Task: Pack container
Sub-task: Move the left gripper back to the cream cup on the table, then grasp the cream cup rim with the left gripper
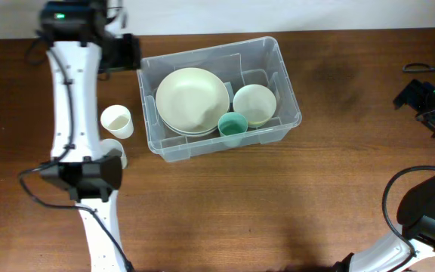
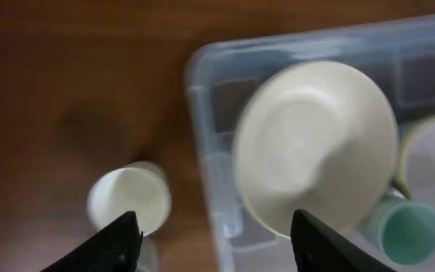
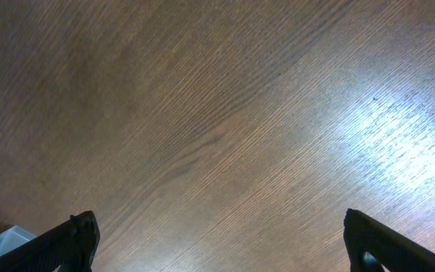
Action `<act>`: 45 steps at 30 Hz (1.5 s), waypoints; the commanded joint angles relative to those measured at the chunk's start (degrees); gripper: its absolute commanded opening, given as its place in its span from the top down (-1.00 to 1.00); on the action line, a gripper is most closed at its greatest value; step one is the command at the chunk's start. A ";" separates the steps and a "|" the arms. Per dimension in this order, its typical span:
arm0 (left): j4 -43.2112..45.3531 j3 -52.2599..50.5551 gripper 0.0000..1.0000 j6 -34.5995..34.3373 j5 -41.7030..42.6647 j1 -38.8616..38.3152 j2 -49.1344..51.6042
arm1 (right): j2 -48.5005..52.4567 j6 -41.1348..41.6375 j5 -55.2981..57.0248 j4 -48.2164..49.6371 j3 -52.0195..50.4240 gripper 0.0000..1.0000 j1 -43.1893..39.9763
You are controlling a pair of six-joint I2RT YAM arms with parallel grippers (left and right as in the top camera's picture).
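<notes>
Fingers [image 2: 115, 245] spread apart on left gripper [image 2: 214, 249] and on right gripper [image 3: 221, 249], gripping nothing. One tub [image 1: 195, 147] toward table's twelve o'clock, holding two cream bowls, big bowl [image 1: 192, 98] at nine o'clock, small bowl [image 1: 254, 103] at three, plus one teal cup [image 1: 233, 125] at six. Two white cups [image 1: 117, 121] at tub's nine o'clock, on brown wood table [image 1: 278, 204].
</notes>
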 commanded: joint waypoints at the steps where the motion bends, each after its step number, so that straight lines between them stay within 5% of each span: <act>1: -0.26 -0.39 -0.31 -2.40 1.75 2.86 -0.20 | -0.76 -0.39 0.11 0.02 -0.22 -0.98 -0.15; 25: 0.31 -25.40 -0.31 -9.09 -5.01 9.79 -0.17 | -0.76 -0.39 0.09 0.02 -0.22 -0.98 -0.15; 41: 9.03 -39.12 -0.31 -9.07 -4.50 9.81 -0.17 | -0.76 -0.39 0.11 0.02 -0.22 -0.97 -0.15; 44: 9.97 -40.00 -0.27 -9.07 -4.48 9.81 -0.17 | -0.76 -0.39 0.11 0.02 -0.22 -0.97 -0.15; 45: 10.21 -40.06 -0.11 -9.07 -4.48 9.81 -0.17 | -0.76 -0.39 0.11 0.02 -0.22 -0.97 -0.15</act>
